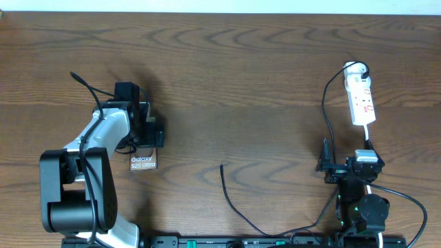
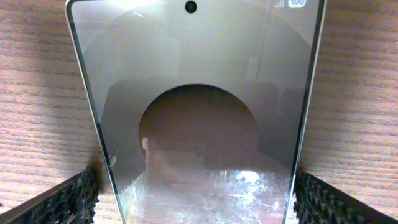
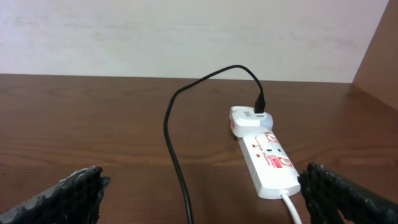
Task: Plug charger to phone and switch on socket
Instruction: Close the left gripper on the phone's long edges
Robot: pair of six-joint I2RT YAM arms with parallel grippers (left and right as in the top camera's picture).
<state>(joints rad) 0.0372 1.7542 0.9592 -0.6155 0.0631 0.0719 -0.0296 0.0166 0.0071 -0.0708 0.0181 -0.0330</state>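
Observation:
The phone [image 1: 143, 162] lies flat on the wooden table at the left, its "Galaxy S25 Ultra" end showing. My left gripper [image 1: 146, 132] is lowered over it. In the left wrist view the phone [image 2: 199, 93] fills the frame between the two fingers of the left gripper [image 2: 198, 202], which is open, with a thin gap at the left finger. The charger cable [image 1: 234, 203] runs from the socket's far end to a free plug tip [image 1: 221, 165] at mid-table. The socket [image 1: 362, 100] lies at the right. My right gripper [image 1: 348, 160] is wide open and empty below it; in its wrist view, the right gripper [image 3: 202, 199] faces the cable [image 3: 174, 149] and socket [image 3: 267, 158].
A white adapter [image 3: 245, 118] with the black cable plugged in sits at the socket's far end. The socket's white cord [image 1: 368, 141] runs toward the right arm. A pale wall stands behind the table and a brown side panel [image 3: 379, 56] at the right.

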